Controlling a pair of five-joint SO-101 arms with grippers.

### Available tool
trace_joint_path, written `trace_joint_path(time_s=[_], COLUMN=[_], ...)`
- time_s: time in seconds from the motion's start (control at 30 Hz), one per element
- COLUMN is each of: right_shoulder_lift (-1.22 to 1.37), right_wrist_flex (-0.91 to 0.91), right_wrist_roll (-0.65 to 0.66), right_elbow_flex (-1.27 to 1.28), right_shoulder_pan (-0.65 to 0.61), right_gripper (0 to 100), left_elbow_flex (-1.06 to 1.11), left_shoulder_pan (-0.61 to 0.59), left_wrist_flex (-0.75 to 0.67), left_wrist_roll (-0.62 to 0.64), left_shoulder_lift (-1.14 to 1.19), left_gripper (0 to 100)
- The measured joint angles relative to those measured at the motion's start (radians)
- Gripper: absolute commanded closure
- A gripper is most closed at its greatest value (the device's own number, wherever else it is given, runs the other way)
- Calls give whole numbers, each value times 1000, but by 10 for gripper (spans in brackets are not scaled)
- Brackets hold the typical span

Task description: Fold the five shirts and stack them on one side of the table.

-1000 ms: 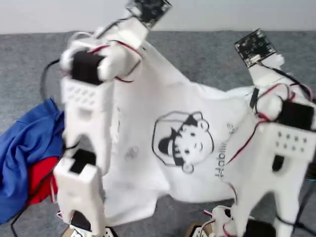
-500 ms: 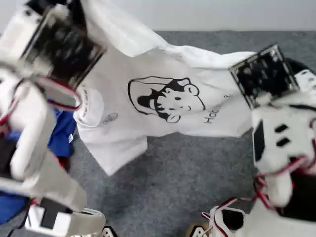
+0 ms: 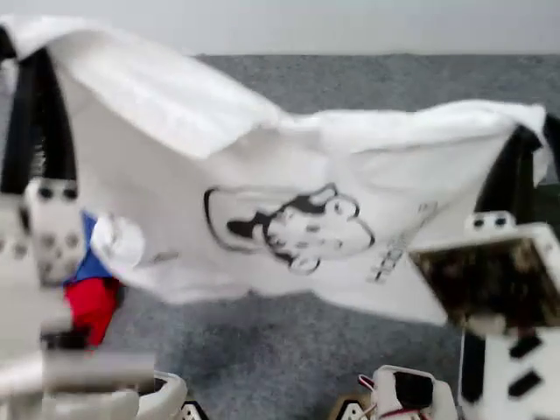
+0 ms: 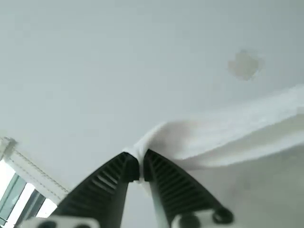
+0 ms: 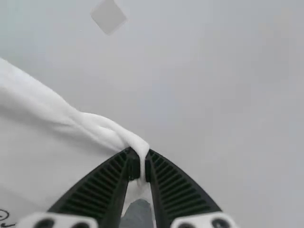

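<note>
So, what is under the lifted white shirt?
Under the white shirt lies the bare grey table. At its edge a blue cloth and a red cloth peek out; the shirt covers the rest of them.

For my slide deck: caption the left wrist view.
Left gripper shut on a bunched edge of the white shirt, held aloft.

High: looking steeply down over desk (image 3: pixel 367 83), shirt (image 3: pixel 289 166) close under the lens; left wrist: sighting along left fingers (image 4: pixel 111 183), very near the pinched cloth, facing pale ceiling (image 4: pixel 142 57); right wrist: likewise along right fingers (image 5: pixel 107 183); shared by all three: shirt.
</note>
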Motion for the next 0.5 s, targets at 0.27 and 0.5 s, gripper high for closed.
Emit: trace_joint_path(time_s=[0.27, 0.5], right_shoulder_lift=[-44, -44], right_wrist_flex=[133, 135], right_wrist_roll=[35, 38], right_elbow_flex=[12, 247], right_shoulder_pan=[6, 6], right_gripper=[987, 987], left_elbow_flex=[3, 132], left_shoulder_pan=[0, 0], left_wrist_flex=[14, 146], left_wrist_roll=[-48, -48], left_shoulder_lift=[-23, 18], left_gripper=[985, 985])
